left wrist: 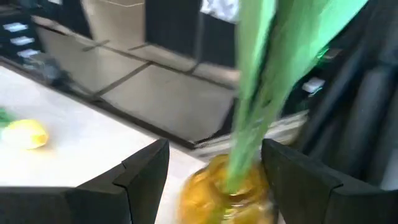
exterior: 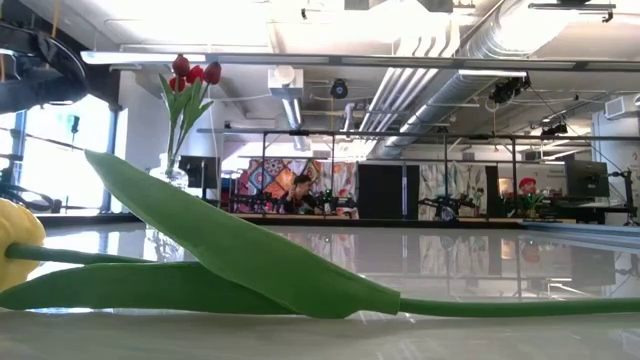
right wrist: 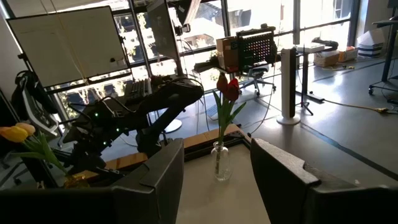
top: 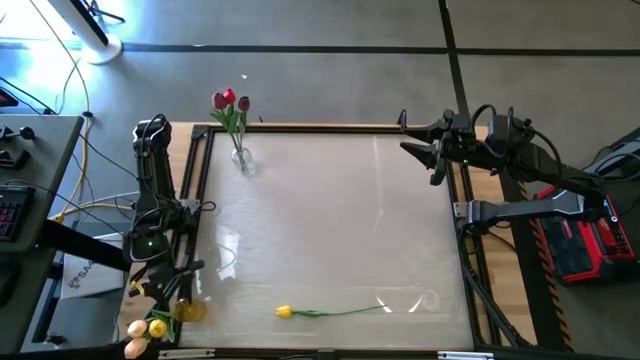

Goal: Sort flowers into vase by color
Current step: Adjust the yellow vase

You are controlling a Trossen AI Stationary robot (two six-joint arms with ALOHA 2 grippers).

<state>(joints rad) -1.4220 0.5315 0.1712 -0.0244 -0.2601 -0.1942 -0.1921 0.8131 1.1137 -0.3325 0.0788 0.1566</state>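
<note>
Our left gripper's (left wrist: 214, 168) fingers are spreading wide around the green stems (left wrist: 261, 93) in the amber glass vase (top: 188, 311), lower left; our right gripper's (right wrist: 217, 163) fingers are gaping, empty, upper right.

Overhead, table-level, two wrist cameras (close)

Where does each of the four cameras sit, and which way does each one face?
High view: above the table, looking straight down; both arms show, left gripper and right gripper.
Low view: at table-top height, looking level across the lying yellow tulip into the room; part of the left arm shows.
Left wrist view: on the left arm, facing the amber vase between its open fingers.
Right wrist view: on the right arm, facing across the table.
Shared: the clear vase of red tulips shows in the high, low and right wrist views.
</note>
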